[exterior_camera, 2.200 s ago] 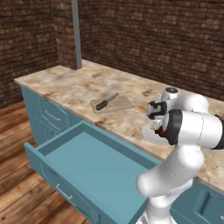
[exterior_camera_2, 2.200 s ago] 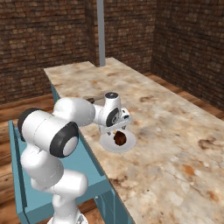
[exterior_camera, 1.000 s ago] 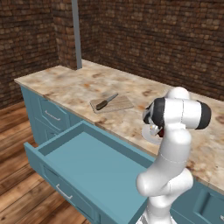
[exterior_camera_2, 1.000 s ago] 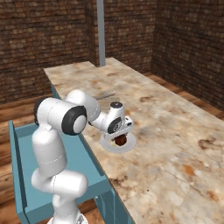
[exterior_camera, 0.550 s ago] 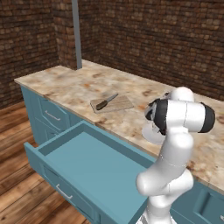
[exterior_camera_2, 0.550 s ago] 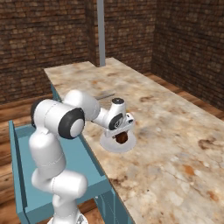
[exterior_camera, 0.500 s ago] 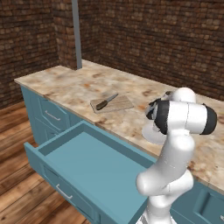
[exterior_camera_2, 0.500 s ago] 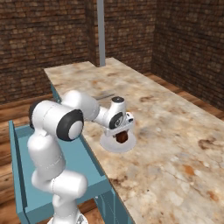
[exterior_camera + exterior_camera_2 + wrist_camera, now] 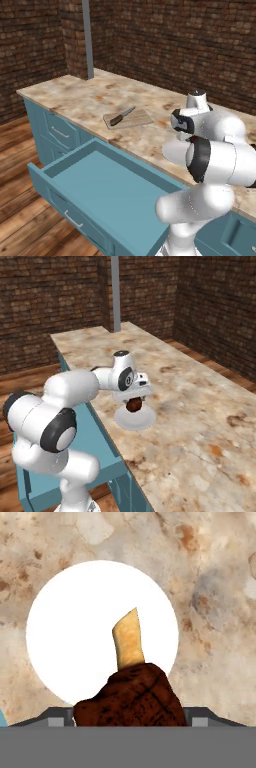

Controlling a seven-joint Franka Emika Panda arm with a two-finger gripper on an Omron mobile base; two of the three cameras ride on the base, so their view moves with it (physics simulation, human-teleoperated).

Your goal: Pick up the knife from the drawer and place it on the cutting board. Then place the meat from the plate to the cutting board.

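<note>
the long marbled beige stone worktop (image 9: 100, 95) runs along the brick wall, with a grey upright post at its far end. below its front edge, the wide shallow teal-blue drawer (image 9: 110, 185) stands pulled out, its flat interior bare. the white arm reaches over the worktop's front edge beside the drawer. on the worktop nearer the post end, the flat rectangular light wooden cutting board (image 9: 131, 118) lies a little back from the front edge, and the kitchen knife with the silver blade and dark brown handle (image 9: 121, 116) rests across it. the small round white plate (image 9: 135, 417) sits near the front edge, well apart from the board. the end effector (image 9: 134, 402) hangs over the plate, its jaws closed against the sides of the small dark reddish-brown lump of meat (image 9: 131, 697), which has a pale tan bone-like piece sticking out. whether the meat touches the plate i cannot tell.
</note>
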